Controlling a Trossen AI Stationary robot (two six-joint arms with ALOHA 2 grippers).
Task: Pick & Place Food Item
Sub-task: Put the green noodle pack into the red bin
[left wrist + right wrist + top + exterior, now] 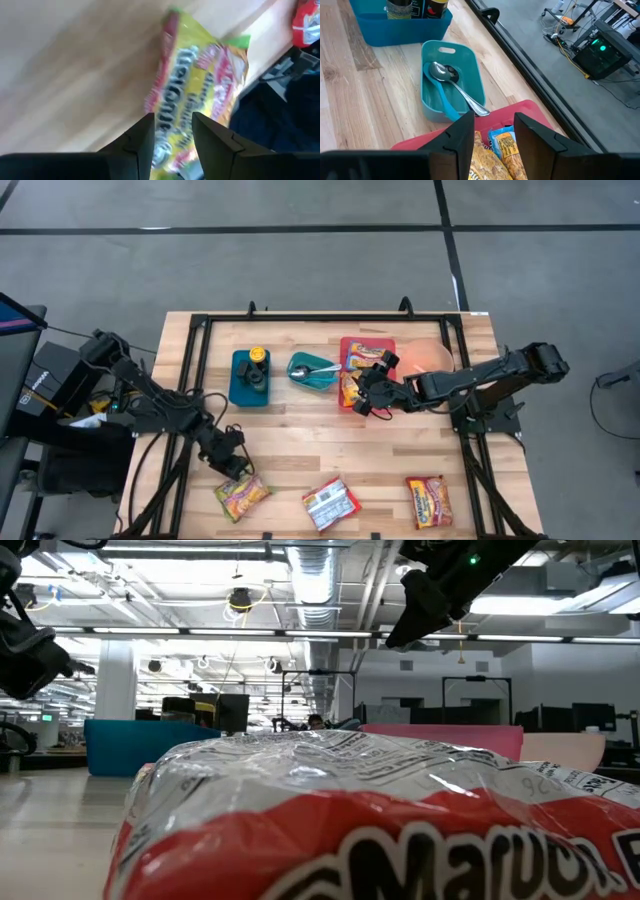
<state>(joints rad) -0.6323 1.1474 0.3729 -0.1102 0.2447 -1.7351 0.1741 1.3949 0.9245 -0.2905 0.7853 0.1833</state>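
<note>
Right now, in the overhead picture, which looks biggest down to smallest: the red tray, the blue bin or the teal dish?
1. red tray, though the right tool hides part of it
2. blue bin
3. teal dish

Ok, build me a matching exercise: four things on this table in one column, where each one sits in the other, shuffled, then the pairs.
1. spoon
2. yellow noodle packet
3. bottles
4. snack packets

A. on the red tray
B. in the dark blue bin
C. in the small teal tub
D. on the bare wood, under the left arm's jaws

Pairs: 1-C, 2-D, 3-B, 4-A
</note>
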